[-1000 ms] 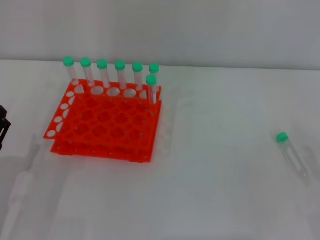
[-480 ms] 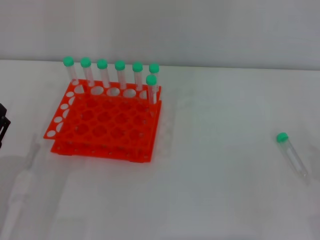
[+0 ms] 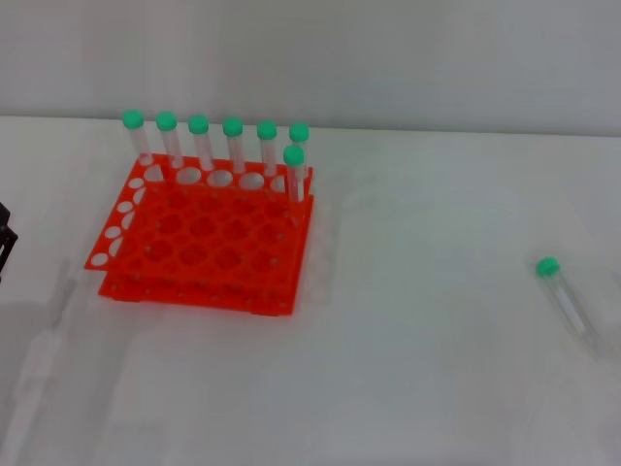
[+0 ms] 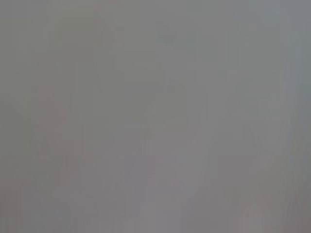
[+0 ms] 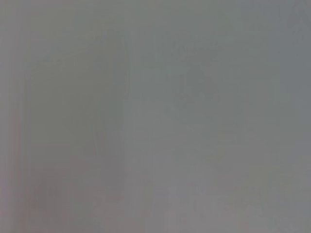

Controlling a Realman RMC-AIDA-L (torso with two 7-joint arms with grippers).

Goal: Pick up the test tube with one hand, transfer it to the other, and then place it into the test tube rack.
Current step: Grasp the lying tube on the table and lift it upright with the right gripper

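The test tube (image 3: pixel 566 296), clear with a green cap, lies on its side on the white table at the far right of the head view. The orange-red test tube rack (image 3: pixel 204 254) stands at the left centre, far from it. A black part of my left gripper (image 3: pixel 5 243) shows at the left edge, to the left of the rack and apart from it. My right gripper is out of view. Both wrist views show only a plain grey blur.
Several green-capped tubes (image 3: pixel 233 146) stand upright along the rack's back row and one (image 3: pixel 294 173) just in front of them at the right end. The white table (image 3: pixel 427 369) runs back to a pale wall.
The black part of my left gripper has stayed at the left edge. A faint shadow beside the lying tube at the right edge has gone. The tube and rack have not moved.
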